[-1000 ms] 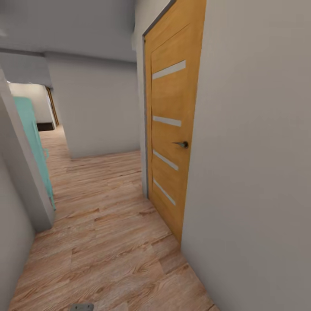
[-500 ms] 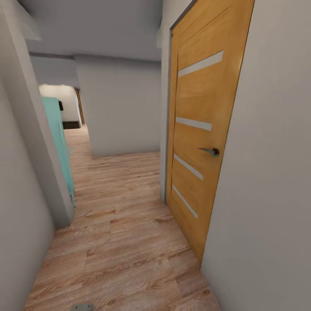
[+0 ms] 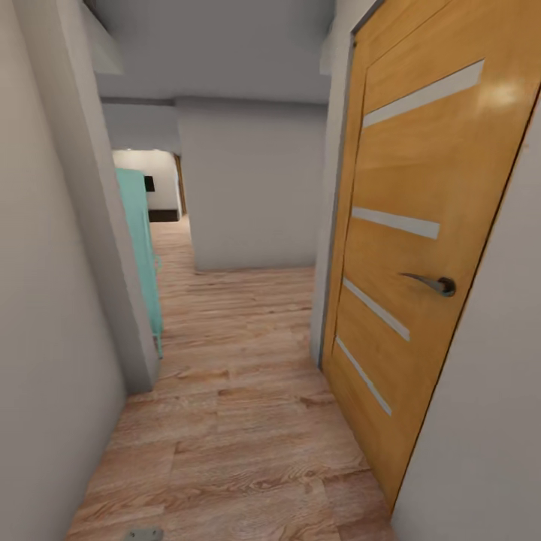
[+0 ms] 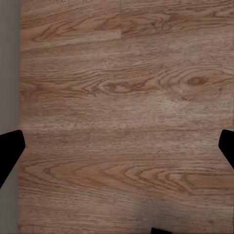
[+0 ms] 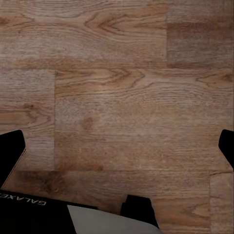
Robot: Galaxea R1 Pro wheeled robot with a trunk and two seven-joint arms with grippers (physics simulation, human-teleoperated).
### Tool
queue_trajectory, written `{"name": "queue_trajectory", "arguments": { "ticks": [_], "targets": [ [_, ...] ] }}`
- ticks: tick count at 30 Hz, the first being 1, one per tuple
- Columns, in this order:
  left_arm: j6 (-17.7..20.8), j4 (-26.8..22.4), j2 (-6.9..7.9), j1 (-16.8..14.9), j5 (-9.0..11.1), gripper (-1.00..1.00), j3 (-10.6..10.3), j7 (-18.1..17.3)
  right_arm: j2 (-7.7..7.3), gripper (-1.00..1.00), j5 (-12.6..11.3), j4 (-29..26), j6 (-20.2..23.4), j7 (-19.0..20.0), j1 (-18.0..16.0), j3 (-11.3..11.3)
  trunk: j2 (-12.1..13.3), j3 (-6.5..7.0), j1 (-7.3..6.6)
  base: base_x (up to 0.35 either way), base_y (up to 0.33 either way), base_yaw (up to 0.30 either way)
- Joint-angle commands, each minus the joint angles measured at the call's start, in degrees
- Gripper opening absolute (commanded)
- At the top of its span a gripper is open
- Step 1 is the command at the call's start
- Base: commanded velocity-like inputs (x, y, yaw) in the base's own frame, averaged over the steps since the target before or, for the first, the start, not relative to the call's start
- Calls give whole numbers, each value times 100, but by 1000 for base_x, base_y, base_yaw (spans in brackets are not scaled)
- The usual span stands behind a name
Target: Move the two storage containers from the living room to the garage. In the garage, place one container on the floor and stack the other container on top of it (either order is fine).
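Evidently the robot is in transit: the head view looks down a narrow hallway with a wood-plank floor (image 3: 240, 421), grey walls (image 3: 45, 315) close on both sides, and no container among the things in sight, so where the two bins are cannot be told from here. A wooden door (image 3: 421, 248) with pale glass slats stands just beside the robot on its right, closed, its lever handle (image 3: 430, 282) at mid height. That slatted door fits the garage entrance, so my guess is the route runs past or through it. Farther along on the left, a teal panel (image 3: 141, 248) sits behind a wall corner, and the passage bends toward a brighter room beyond.

Both wrist cameras look straight down at the planks, which suggests the arms hang lowered and tucked for travel. The left gripper (image 4: 117, 146) has its dark fingertips at opposite edges of its view, spread wide and empty; the right gripper (image 5: 117, 146) is likewise spread with nothing between its fingers.
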Motion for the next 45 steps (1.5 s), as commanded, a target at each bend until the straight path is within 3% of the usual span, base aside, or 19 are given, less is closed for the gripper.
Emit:
{"name": "queue_trajectory", "arguments": {
  "ticks": [1, 35, 45],
  "targets": [
    [-36, 23, -4, -10, 45, 100, -48, 1, -1, 100, 41, -1, -5, 6, -2, -4, -3, -6, 3, 341, 0, 290],
    [-36, 20, -4, -10, 45, 100, -48, 1, -30, 100, 31, -1, -3, 4, -2, -1, -3, -6, 3, 341, 8, 20],
    [-36, 23, -4, -10, 45, 100, -48, 1, 4, 100, 6, -1, -1, -12, -2, -4, -3, 23, 3, 341, 77, 227]
  ]
}}
